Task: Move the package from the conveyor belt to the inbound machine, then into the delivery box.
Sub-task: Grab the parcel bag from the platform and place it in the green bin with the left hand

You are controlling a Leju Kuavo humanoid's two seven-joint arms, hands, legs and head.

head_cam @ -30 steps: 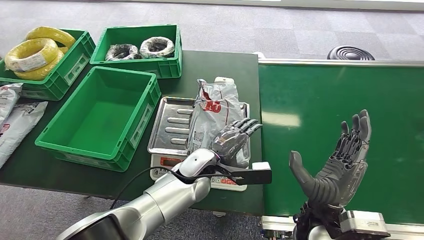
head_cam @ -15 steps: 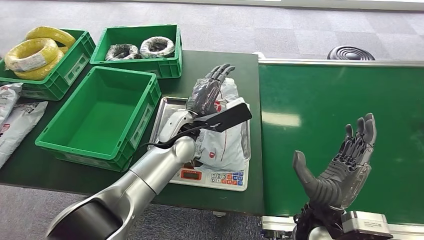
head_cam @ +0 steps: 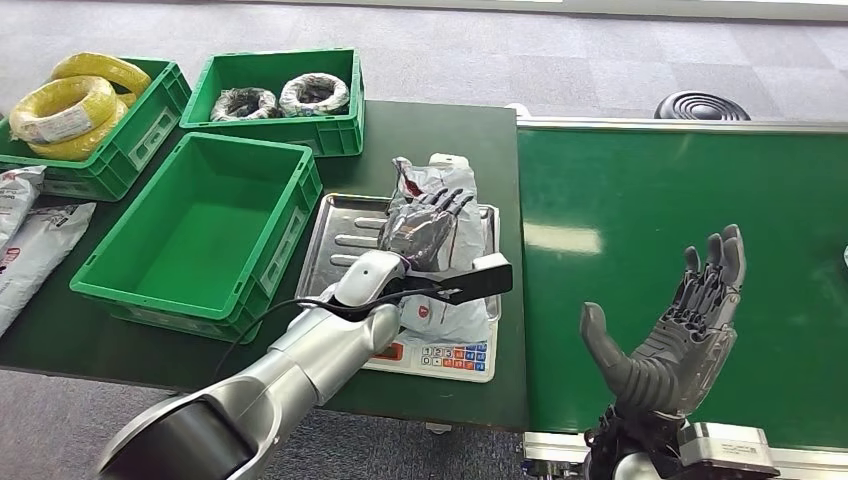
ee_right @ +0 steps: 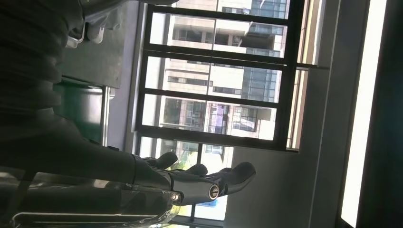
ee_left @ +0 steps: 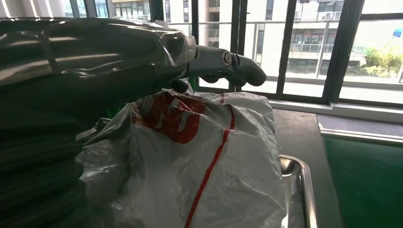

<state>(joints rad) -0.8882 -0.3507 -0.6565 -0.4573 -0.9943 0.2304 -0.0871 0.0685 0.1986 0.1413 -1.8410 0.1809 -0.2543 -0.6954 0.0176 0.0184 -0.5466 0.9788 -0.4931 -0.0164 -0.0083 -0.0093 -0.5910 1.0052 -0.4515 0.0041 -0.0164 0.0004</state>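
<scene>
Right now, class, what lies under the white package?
Under the package lies the scale's steel tray, its ribs showing. The left hand rests on top; the tray beneath is covered.

The left hand (head_cam: 425,225) is drawing back from its far reach, still over the white package (head_cam: 440,290) on the scale tray (head_cam: 340,250).

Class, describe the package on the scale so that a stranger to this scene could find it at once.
Start at the dark table left of the green conveyor belt. On the scale's steel tray lies the package, a crumpled white plastic bag with red print, under the left hand.
</scene>
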